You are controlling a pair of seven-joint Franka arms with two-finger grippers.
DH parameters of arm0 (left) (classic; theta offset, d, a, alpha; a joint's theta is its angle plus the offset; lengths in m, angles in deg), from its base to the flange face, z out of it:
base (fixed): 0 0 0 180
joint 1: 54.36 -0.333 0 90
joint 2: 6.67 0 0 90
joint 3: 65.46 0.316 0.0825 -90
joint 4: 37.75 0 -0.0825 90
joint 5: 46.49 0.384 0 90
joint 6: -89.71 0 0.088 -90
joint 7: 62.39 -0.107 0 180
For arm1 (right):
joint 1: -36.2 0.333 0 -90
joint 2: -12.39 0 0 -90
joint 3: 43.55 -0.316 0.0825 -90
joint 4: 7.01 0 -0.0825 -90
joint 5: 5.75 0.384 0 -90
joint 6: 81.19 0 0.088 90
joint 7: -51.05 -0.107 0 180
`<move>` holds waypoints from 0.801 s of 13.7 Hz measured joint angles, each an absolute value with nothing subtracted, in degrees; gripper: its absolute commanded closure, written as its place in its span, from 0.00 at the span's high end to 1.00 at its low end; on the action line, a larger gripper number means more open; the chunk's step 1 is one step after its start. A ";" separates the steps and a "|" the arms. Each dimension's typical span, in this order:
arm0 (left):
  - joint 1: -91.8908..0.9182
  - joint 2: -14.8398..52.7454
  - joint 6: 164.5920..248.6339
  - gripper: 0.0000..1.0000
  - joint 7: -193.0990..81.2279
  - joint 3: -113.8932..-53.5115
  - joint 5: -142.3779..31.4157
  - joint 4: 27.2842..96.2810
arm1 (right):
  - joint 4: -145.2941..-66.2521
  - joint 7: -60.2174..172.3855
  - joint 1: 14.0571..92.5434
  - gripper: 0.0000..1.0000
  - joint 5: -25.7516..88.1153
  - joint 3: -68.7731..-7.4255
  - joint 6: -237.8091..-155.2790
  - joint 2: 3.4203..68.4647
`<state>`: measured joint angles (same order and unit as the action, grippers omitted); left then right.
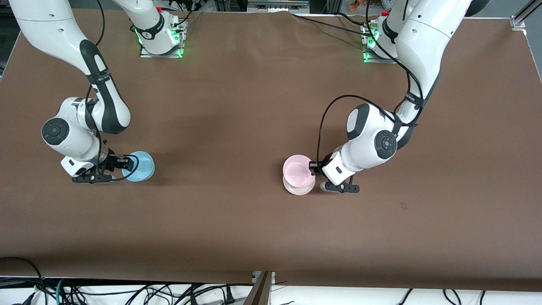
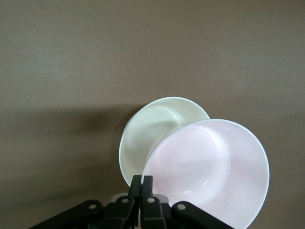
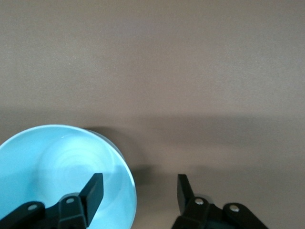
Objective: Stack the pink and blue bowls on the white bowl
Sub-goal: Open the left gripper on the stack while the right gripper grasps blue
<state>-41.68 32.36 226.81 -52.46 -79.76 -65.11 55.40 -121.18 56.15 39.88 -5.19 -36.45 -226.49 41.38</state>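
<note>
My left gripper [image 1: 314, 167] is shut on the rim of the pale pink bowl [image 1: 297, 169] and holds it tilted over the white bowl [image 1: 299, 187], which stands on the table and shows partly under it. In the left wrist view my fingers [image 2: 142, 185] pinch the pink bowl's [image 2: 209, 171] rim, with the white bowl [image 2: 145, 136] below. My right gripper [image 1: 125, 163] is open at the sky-blue bowl [image 1: 139, 166] toward the right arm's end of the table. In the right wrist view one finger [image 3: 93, 191] is over the blue bowl's [image 3: 52, 167] inside and the other is outside its rim.
The brown table [image 1: 237, 106] is bare around the bowls. The arm bases [image 1: 161, 40] stand at the edge farthest from the front camera. Cables [image 1: 127, 292] hang below the table's near edge.
</note>
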 measured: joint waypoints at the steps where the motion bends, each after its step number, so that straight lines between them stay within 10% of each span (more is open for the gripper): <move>1: -41.62 32.52 226.81 0.00 -52.46 -79.76 -65.11 55.40 | -121.17 56.15 39.88 0.67 -4.56 -36.48 -226.20 41.38; 11: -41.62 33.52 227.06 0.00 -52.46 -79.50 -64.47 54.86 | -120.49 56.18 39.96 0.03 -1.31 -36.75 -222.49 41.15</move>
